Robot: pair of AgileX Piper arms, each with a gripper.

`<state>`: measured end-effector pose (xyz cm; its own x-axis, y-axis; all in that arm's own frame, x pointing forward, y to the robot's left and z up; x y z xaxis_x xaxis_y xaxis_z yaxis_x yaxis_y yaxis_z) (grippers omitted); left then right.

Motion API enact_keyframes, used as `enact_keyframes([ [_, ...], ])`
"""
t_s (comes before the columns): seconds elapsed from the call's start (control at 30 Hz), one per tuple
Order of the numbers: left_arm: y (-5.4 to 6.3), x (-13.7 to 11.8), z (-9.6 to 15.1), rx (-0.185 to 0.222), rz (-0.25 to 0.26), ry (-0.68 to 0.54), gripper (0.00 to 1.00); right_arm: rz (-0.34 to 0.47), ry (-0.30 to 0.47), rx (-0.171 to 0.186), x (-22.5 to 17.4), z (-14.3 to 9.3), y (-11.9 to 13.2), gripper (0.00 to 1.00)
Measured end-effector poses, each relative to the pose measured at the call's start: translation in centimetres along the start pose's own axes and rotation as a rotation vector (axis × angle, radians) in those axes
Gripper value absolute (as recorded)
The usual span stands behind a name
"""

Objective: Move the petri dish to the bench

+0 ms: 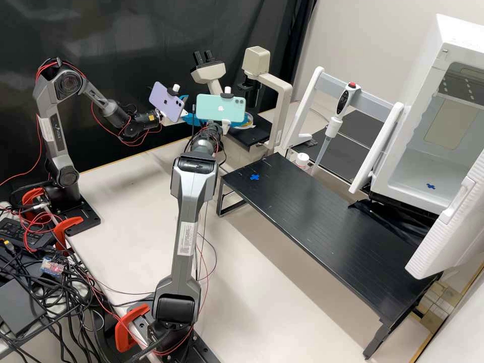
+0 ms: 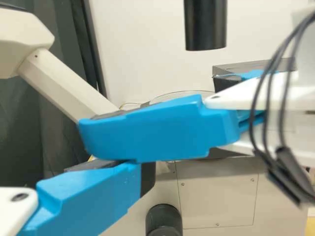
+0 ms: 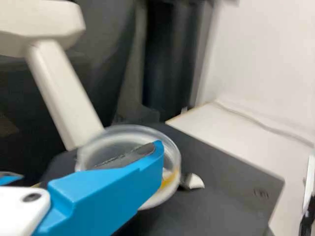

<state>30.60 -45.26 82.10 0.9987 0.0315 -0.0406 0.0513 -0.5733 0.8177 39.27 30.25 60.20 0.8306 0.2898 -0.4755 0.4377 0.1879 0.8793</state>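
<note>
My left gripper (image 1: 185, 98) is at the microscope's left side in the high view, partly behind a phone. In the left wrist view, my left gripper (image 2: 88, 199) comes close to my right gripper (image 2: 157, 130), which crosses before the microscope; whether they touch I cannot tell. A phone hides much of my right gripper (image 1: 225, 127) in the high view. In the right wrist view, my right gripper (image 3: 110, 191) overlaps the clear, round petri dish (image 3: 170, 152), which has something yellow at its rim. The dish is over the black microscope stage (image 3: 231, 182); whether it is held is unclear.
The cream microscope (image 1: 284, 93) stands behind both arms. To its right is a black raised bench (image 1: 322, 222) with a blue cross mark. A pipette (image 1: 335, 121) on a stand, a small white bottle (image 1: 302, 160) and an open white chamber (image 1: 418, 166) are farther right.
</note>
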Motion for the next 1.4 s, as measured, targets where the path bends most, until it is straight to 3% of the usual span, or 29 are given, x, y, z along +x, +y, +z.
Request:
enact_keyframes([
  [0.43,-0.2,0.0,0.1,0.037,-0.019,-0.014,1.00,0.013,-0.038,0.016,0.6,1.9,0.7,1.00],
  [0.97,-0.2,0.0,0.2,0.041,-0.019,-0.019,1.00,0.020,-0.078,-0.034,1.2,2.6,0.9,1.00],
  [1.2,-0.2,0.0,0.2,0.043,-0.019,-0.019,1.00,0.014,-0.086,-0.035,1.1,3.0,0.7,1.00],
  [1.33,-0.2,0.0,0.2,0.045,-0.026,-0.018,1.00,-0.005,-0.092,-0.015,1.0,3.5,0.1,1.00],
  [1.37,-0.2,0.0,0.2,0.045,-0.026,-0.018,1.00,-0.005,-0.092,-0.014,1.0,3.5,0.1,0.00],
  [1.4,-0.2,0.0,0.2,0.046,-0.026,-0.019,1.00,-0.009,-0.092,-0.009,1.0,3.6,-0.1,0.00],
])
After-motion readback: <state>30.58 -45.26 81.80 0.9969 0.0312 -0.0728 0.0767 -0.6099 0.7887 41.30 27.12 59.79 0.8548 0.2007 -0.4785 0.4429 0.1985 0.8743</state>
